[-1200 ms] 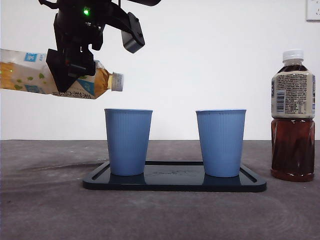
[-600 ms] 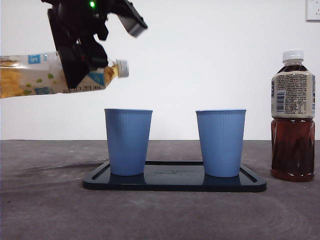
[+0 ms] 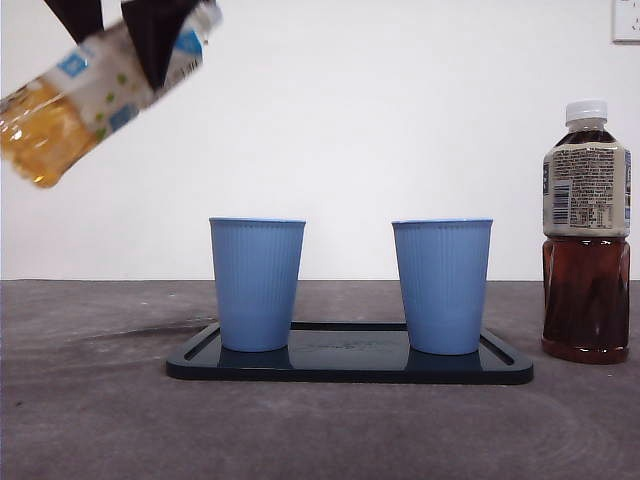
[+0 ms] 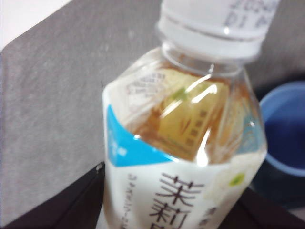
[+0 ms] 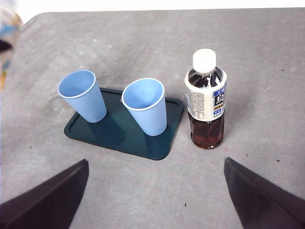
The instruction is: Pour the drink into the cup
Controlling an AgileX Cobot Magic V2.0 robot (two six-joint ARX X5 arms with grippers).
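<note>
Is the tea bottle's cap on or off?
On. The tea bottle held by the left end effector has its white cap in place.

Lab-like setup, bare white wall, grey tabletop

Clear plastic bottle of yellow tea, white-and-blue label, white cap on, held high at the upper left of the front view, tilted with cap end raised and base low; liquid pooled at the base; left blue ribbed plastic cup upright on the dark tray, below and to the right of the bottle, well apart; interior looks empty in the right wrist view.
</note>
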